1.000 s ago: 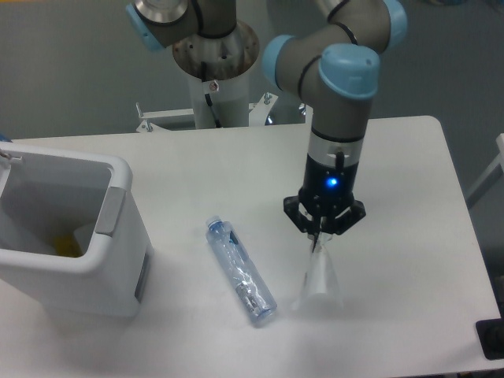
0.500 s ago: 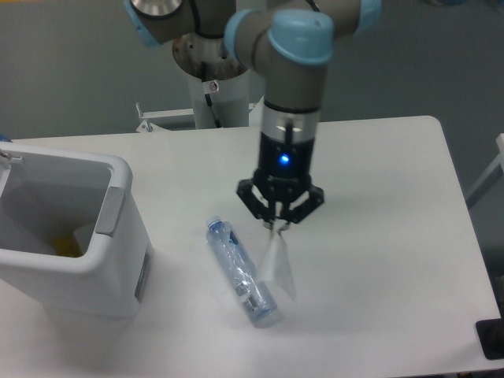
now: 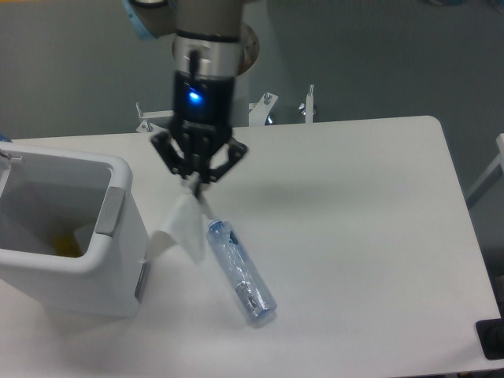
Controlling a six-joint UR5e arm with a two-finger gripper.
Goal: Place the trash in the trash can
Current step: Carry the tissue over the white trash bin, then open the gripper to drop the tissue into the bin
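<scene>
tissue (image 3: 179,228) carried leftward, nearer trash can (image 3: 118,206)

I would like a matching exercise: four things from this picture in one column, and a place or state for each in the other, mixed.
1. tissue
2. bottle
3. bin
4. gripper

a. lying flat on the table
b. standing at the left edge, open on top
c. hanging in the air, pinched at its top
d. shut on the tissue

Pairs: 1-c, 2-a, 3-b, 4-d
</scene>
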